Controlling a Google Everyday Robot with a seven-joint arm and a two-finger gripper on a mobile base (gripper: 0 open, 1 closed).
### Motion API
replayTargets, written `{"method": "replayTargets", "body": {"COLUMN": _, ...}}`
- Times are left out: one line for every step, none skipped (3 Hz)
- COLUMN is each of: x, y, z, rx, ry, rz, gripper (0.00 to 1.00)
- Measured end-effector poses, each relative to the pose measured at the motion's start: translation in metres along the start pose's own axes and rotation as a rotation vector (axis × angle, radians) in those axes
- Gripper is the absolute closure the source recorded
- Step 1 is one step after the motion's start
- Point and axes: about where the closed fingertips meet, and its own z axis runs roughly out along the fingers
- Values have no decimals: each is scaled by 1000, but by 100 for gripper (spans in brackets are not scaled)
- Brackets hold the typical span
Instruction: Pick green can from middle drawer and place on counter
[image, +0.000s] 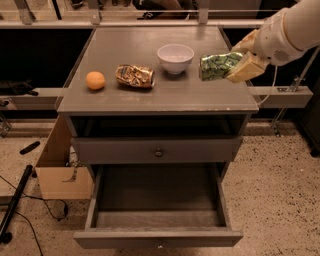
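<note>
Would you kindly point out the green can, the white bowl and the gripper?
green can (215, 66): camera view, its printed side.
white bowl (175, 60): camera view, its outer wall.
gripper (234, 63): camera view, between its fingertips, holding the can over the counter (125, 100) at right.

no legible text, tool (229, 67) grips green can (214, 65) at counter's (150, 98) right

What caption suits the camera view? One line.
Pincer holds the green can sideways at the counter's right side, beside the white bowl; middle drawer open.
</note>
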Motion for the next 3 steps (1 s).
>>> {"method": "replayTargets", "body": {"x": -3, "y": -31, "z": 54, "rx": -49, "ry": 39, "rz": -39, "gripper": 100}}
{"method": "replayTargets", "body": {"x": -3, "y": -31, "z": 55, "rx": -49, "ry": 38, "rz": -40, "gripper": 100}}
{"method": "replayTargets", "body": {"x": -4, "y": -33, "z": 70, "rx": -66, "ry": 52, "rz": -53, "gripper": 100}}
